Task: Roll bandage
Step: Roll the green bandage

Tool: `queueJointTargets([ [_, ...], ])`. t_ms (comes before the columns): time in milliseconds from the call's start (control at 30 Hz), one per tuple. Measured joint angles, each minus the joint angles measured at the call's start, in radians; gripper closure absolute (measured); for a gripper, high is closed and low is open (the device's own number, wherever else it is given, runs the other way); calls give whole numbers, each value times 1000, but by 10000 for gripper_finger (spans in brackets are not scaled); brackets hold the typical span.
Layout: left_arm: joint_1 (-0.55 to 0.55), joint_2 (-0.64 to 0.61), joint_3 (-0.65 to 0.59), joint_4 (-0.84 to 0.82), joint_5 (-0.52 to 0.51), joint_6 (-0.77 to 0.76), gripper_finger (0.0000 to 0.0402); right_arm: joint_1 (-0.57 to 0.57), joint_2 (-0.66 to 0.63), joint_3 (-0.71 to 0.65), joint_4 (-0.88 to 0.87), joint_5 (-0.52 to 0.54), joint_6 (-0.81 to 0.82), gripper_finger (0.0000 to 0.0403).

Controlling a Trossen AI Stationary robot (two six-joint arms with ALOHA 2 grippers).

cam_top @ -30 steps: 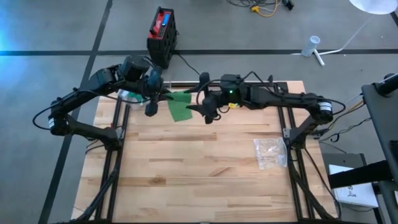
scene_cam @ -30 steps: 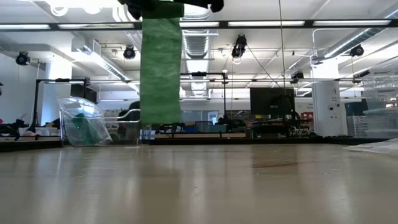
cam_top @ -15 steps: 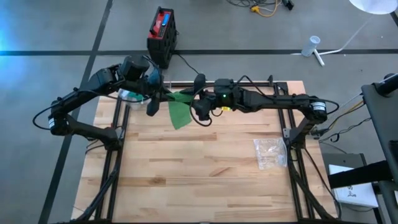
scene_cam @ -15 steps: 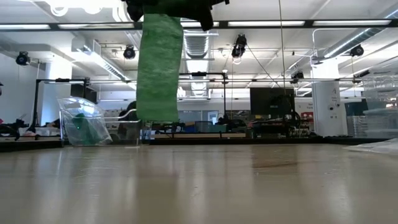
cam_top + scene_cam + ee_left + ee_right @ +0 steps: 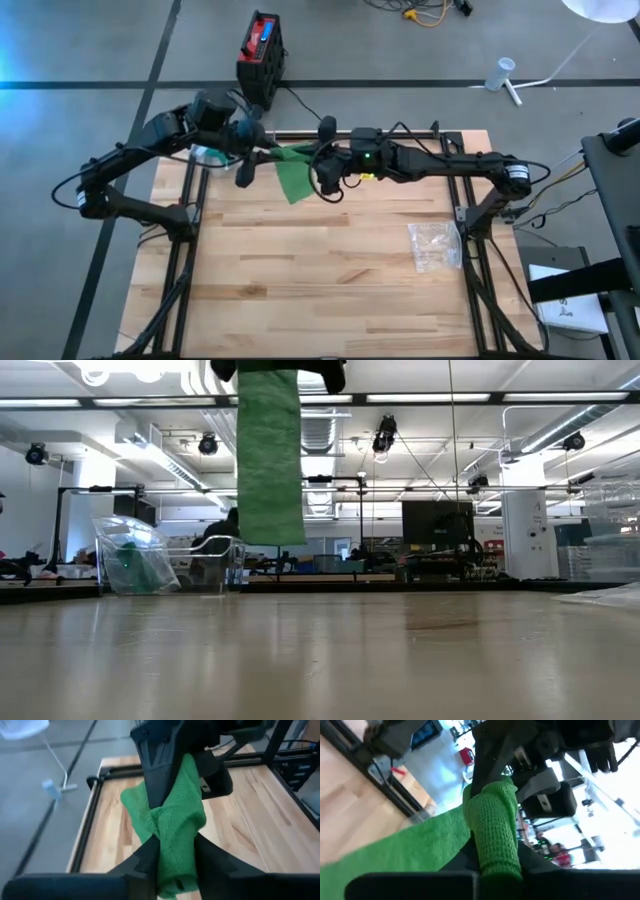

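A green knitted bandage (image 5: 290, 172) hangs in the air over the table's far edge, between my two grippers. In the low view its strip (image 5: 270, 460) drops straight down, its lower end well clear of the tabletop. My left gripper (image 5: 262, 152) comes at it from the table's left and is shut on the upper end. My right gripper (image 5: 315, 165) comes from the right and is shut on the same bunched top. Each wrist view shows the other arm's fingers just beyond the cloth. My left gripper pinches the bunched upper end of the bandage (image 5: 176, 851) between its two fingers, slanting down from the table's left. The cloth is gathered into several layers there. The rest hangs slack below, lifted clear. My right gripper pinches the bandage's gathered top (image 5: 494, 847) between its two fingers, level, from the table's right. The cloth stands up past the fingers as a thick wad. One flat strip (image 5: 405, 850) runs away from it, clear of the table.
A clear container with something green inside (image 5: 135, 555) stands at the table's far left, under my left arm. A crumpled clear plastic bag (image 5: 435, 245) lies near the right edge. The wooden tabletop (image 5: 320, 280) stretches toward the near edge. A black and red box (image 5: 262, 50) sits on the floor beyond.
My right gripper has moved toward the table's left, up to my left gripper, turned at the wrist and come onto the bandage's top. The hanging strip has swung a little, and its lower end now stands slightly higher above the table.
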Motion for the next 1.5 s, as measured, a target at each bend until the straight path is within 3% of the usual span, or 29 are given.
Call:
queueJointTargets([
  [133,3,-51,-55,82,19,17,270,-3,-49,-1,-30,-23,149,374],
  [233,6,-101,-176,214,34,12,236,-18,-93,-1,-30,-58,266,370],
  [367,4,-136,-412,572,36,-62,196,-37,-117,-7,-35,-159,406,374],
  [467,5,-151,-554,908,39,-115,177,-43,-117,-9,-43,-166,467,374],
  [600,3,-131,-677,1194,48,-152,181,-49,-118,-10,-45,-165,539,371],
  [700,2,-100,-713,1326,68,-192,226,-49,-108,-11,-38,-169,590,372],
  [867,2,-44,-713,1352,71,-228,371,-49,-106,-12,-28,-187,674,373],
  [900,2,-35,-708,1352,72,-237,385,-49,-106,-12,-29,-188,691,372],
  [1100,2,-14,-705,1294,60,-236,399,-59,-128,-12,-20,-198,755,373],
  [1500,2,-12,-828,1296,-27,-241,401,-158,-177,10,5,-223,872,374],
])
